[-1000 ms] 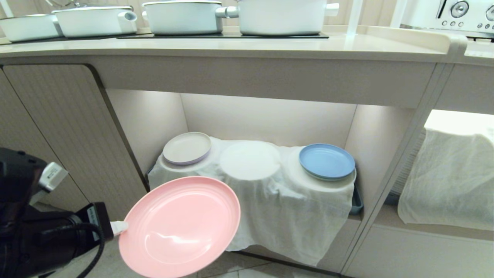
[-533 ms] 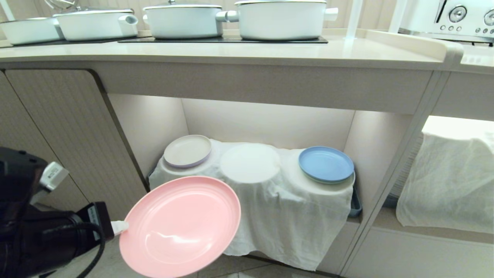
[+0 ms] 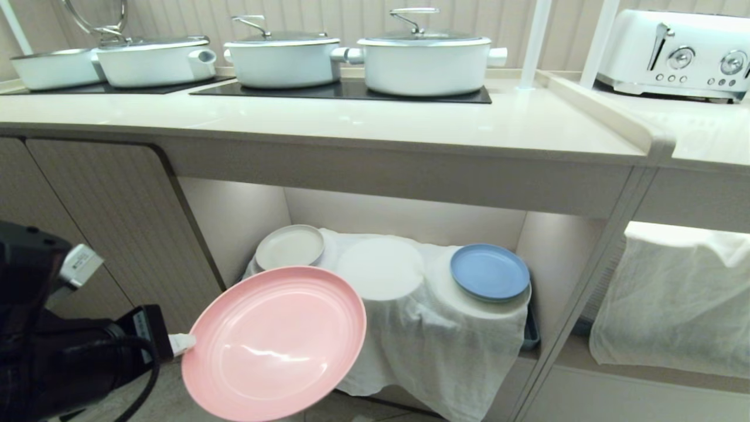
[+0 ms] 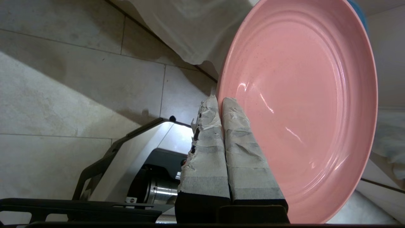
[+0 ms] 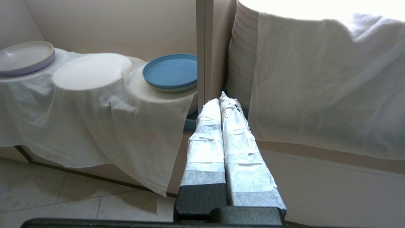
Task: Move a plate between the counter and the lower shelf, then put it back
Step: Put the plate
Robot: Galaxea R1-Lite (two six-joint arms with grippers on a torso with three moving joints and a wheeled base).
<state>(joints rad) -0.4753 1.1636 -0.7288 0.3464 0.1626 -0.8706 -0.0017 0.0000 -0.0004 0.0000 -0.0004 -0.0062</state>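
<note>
Clamped on the pink plate's (image 3: 273,343) rim, the left gripper (image 3: 183,342) held it at lower left, off the lower shelf (image 3: 404,217); reaching the counter (image 3: 351,126) and returning it remained, I judge.

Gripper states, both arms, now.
Left gripper: shut on the pink plate, pinching its rim.
Right gripper: shut, holding nothing.

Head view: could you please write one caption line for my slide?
Left tool holds the pink plate by its rim, below the counter, before the lower shelf.
</note>
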